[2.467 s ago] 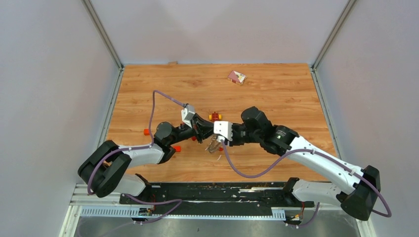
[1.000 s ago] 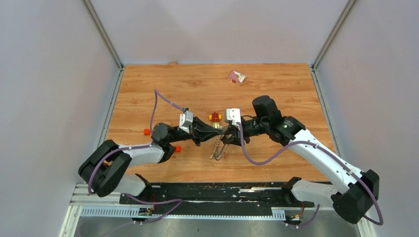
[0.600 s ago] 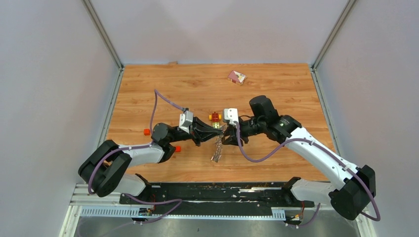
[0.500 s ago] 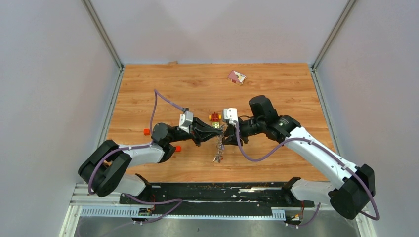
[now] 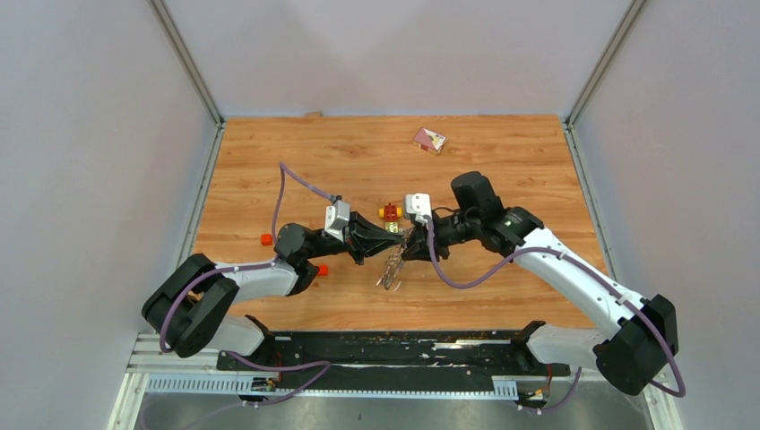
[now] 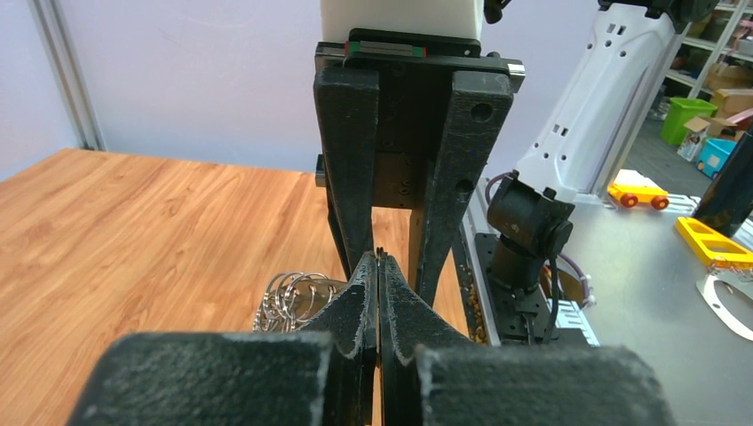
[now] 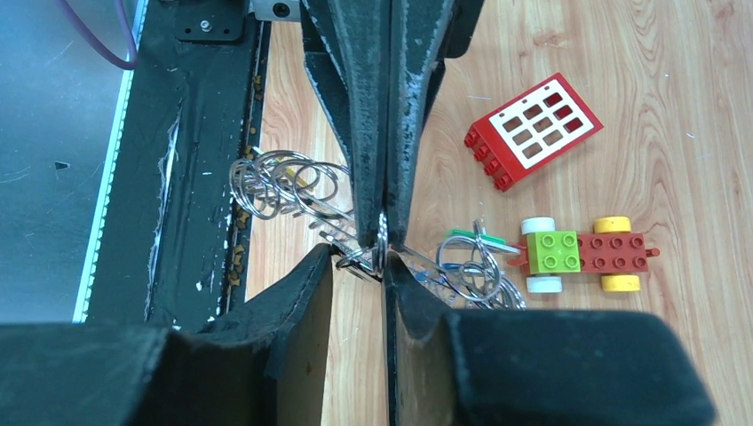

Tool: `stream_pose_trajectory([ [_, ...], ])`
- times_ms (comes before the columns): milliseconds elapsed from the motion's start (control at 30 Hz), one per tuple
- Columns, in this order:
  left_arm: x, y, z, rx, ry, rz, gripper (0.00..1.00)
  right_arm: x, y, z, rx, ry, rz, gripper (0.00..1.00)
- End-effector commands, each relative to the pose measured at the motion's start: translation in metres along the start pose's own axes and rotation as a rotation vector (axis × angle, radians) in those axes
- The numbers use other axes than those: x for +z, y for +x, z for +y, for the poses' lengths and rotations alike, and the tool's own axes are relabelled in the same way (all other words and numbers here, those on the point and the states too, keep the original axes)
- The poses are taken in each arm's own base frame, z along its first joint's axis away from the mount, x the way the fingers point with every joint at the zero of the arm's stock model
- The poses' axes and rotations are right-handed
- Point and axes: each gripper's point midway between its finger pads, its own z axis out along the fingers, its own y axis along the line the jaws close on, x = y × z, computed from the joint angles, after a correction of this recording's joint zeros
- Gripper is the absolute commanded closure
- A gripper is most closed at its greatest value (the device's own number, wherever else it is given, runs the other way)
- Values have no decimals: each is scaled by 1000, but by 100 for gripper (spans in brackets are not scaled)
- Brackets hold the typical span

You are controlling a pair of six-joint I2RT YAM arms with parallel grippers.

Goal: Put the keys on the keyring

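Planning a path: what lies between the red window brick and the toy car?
Only bare table between brick and car; right wrist view shows it.

Glossy metal keyring (image 7: 284, 191) (thin wire); matt wood-grain table (image 7: 550, 35).

White shells and black joints are seen on the left arm (image 5: 260, 279) and the right arm (image 5: 574, 278), each trailed by a purple cable (image 5: 309, 179). Black, rough-grained fingers are carried by the left gripper (image 6: 379, 293) and the right gripper (image 7: 357, 266); a red-green stripe (image 6: 386, 44) is marked on the latter.
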Motion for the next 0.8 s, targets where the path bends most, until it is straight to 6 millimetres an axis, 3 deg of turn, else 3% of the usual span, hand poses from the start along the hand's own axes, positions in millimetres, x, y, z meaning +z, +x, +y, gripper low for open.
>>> stream_pose_trajectory([
  [0,7,-28,-1,101,14,-83,100,-8,-8,-4,-25,24,-34,100],
  [267,4,-21,5,121,-9,-61,100,-21,0,-11,-28,83,10,100],
  [767,2,-4,13,156,-29,-2,100,-35,-6,-17,-65,114,84,100],
])
